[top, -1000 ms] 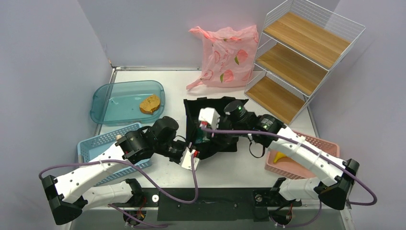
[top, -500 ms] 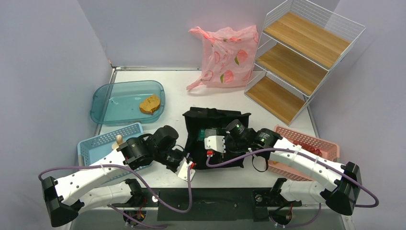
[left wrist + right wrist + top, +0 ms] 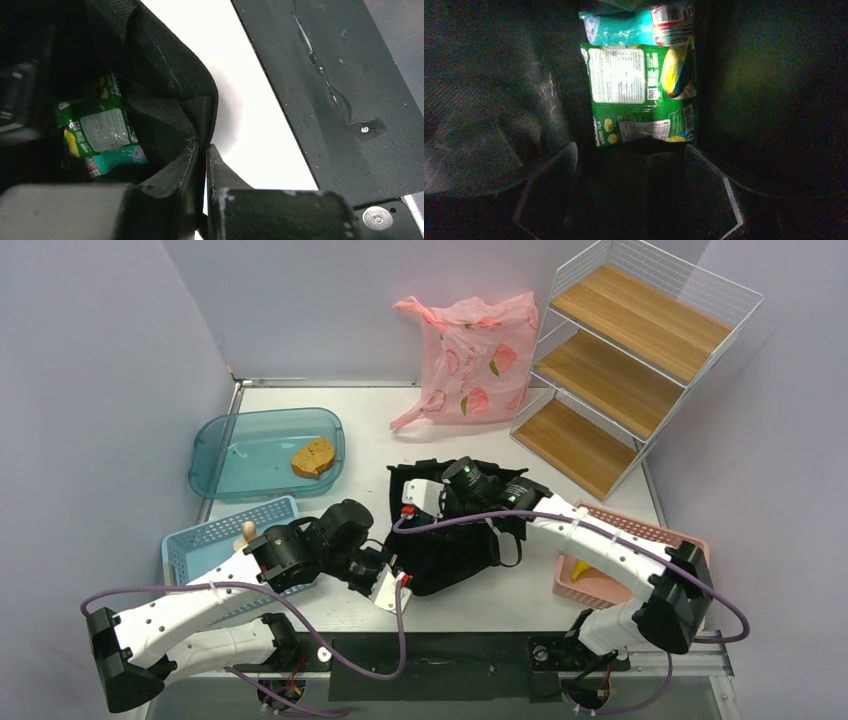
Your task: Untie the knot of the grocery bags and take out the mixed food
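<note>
Directions are read on the top view, with 12 o'clock pointing away from the arm bases.

1. Left claw (image 3: pixel 388 585): positioned at the 7 o'clock corner of the black tote (image 3: pixel 455 550). The left wrist view shows both jaws pressed together on the tote's fabric rim. The white desk (image 3: pixel 250 100) lies just outside that rim.

2. Right claw (image 3: pixel 420 498): positioned over the tote's mouth at its 11 o'clock corner, pointing down into the opening. The right wrist view shows the jaws spread wide with nothing between them.

3. Mixed food inside the tote: a green snack packet (image 3: pixel 641 95) lies flat on the tote's floor, just beyond the right claw's fingertips. A teal packet (image 3: pixel 624 27) lies against its far edge. Both packets also appear in the left wrist view, below the pinched rim.

4. Grocery bag (image 3: pixel 475 360): stands upright against the back wall at 12 o'clock of the tote, well apart from both claws. The knot (image 3: pixel 412 308) of bunched pink handles sits at the bag's 10 o'clock corner. Whether it is tight cannot be told.

5. Surrounding items:
- A wire rack (image 3: pixel 640 350) is just beside the bag at 3 o'clock.
- A teal tray (image 3: pixel 250 455) at 10 o'clock of the tote holds a bread slice (image 3: pixel 313 456).
- A blue basket (image 3: pixel 215 532) at 9 o'clock holds a beige mushroom (image 3: pixel 247 531).
- A pink basket (image 3: pixel 655 532) at 3 o'clock holds a yellow banana (image 3: pixel 590 570).
</note>
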